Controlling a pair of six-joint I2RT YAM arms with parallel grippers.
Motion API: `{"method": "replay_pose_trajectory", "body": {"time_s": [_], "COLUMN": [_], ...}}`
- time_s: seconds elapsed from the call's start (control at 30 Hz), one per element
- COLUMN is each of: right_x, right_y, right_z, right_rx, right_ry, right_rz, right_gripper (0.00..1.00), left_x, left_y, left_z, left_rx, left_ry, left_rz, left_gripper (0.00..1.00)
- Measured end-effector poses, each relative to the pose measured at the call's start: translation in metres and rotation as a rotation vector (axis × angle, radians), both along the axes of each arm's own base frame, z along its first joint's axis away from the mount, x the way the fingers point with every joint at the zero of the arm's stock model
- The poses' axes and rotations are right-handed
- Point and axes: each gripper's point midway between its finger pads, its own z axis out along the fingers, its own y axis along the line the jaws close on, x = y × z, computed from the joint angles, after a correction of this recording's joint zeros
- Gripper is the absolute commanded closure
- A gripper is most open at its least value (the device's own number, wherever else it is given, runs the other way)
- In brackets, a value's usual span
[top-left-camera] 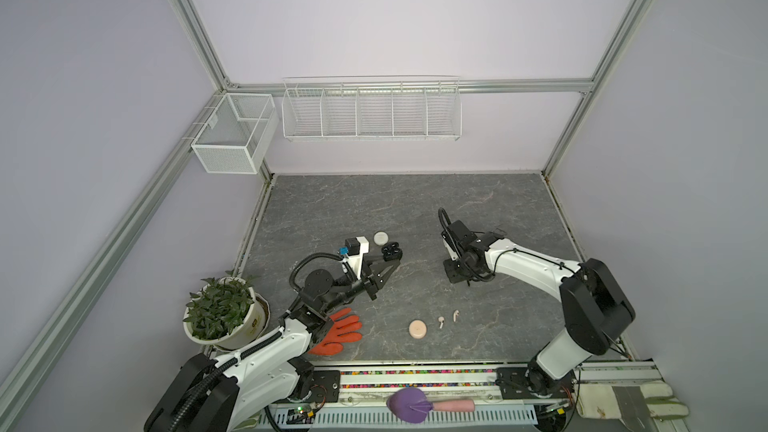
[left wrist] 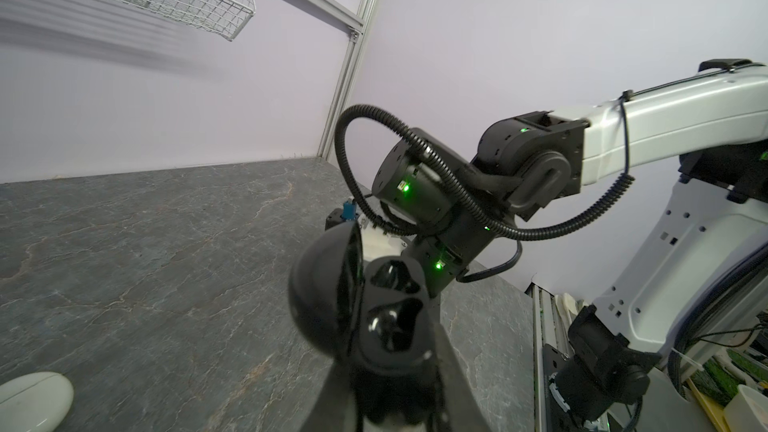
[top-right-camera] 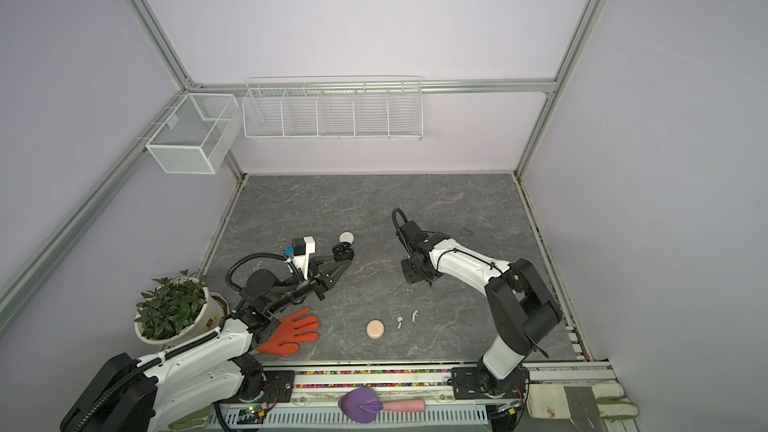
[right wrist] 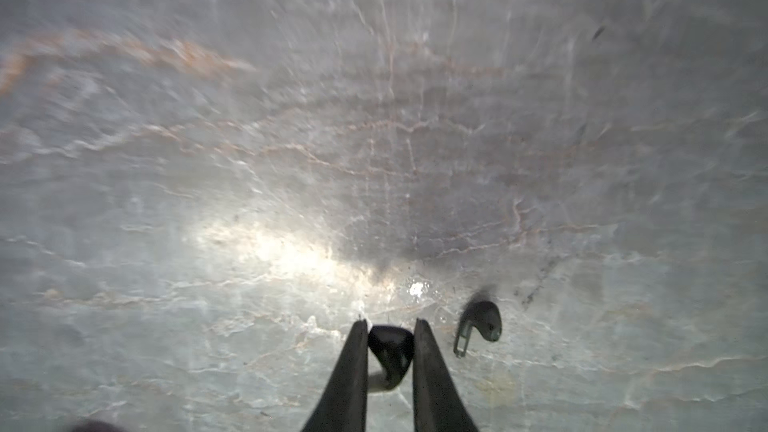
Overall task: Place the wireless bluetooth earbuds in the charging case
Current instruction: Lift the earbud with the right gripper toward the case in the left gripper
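Observation:
A black charging case (left wrist: 386,313) with its lid swung open sits between the jaws of my left gripper (left wrist: 390,371), which is shut on it; in both top views the case (top-left-camera: 390,252) (top-right-camera: 343,251) is held just above the table left of centre. My right gripper (right wrist: 390,324) points down at the table and is shut on a black earbud (right wrist: 390,347). A second black earbud (right wrist: 478,326) lies loose on the table just beside those fingers. Two pale pink earbuds (top-left-camera: 441,321) (top-left-camera: 456,315) lie near the front, next to a closed pink puck-shaped case (top-left-camera: 417,329).
A closed white puck-shaped case (top-left-camera: 380,238) lies just behind the held case. An orange glove (top-left-camera: 338,332) and a potted plant (top-left-camera: 224,309) are at the front left. Wire baskets (top-left-camera: 370,112) hang on the back wall. A purple scoop (top-left-camera: 409,404) lies on the front rail.

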Motion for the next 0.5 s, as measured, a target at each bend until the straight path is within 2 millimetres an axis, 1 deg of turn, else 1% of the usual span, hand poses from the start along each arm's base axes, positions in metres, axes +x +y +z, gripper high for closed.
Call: {"method": "replay_pose_trajectory", "body": {"time_s": [0.1, 0.2, 0.27, 0.5], "right_x": [0.004, 0.002, -0.002, -0.03], "right_y": [0.012, 0.025, 0.033, 0.055], "right_z": [0.034, 0.07, 0.093, 0.175], "right_rx": [0.017, 0.038, 0.06, 0.143], "right_ry": [-0.095, -0.19, -0.247, -0.43], "right_rz": [0.036, 0.075, 0.104, 0.218], "right_gripper": [0.82, 0.82, 0.82, 0.83], "left_x": [0.002, 0.003, 0.002, 0.004], "left_y": [-0.003, -0.007, -0.01, -0.021], "left_z": [-0.006, -0.01, -0.01, -0.002], "left_rx": [0.01, 0.019, 0.028, 0.042], "left_ry": [0.012, 0.016, 0.005, -0.083], "left_rz": [-0.006, -0.025, -0.044, -0.088], "left_gripper": [1.0, 1.0, 1.0, 1.0]}}
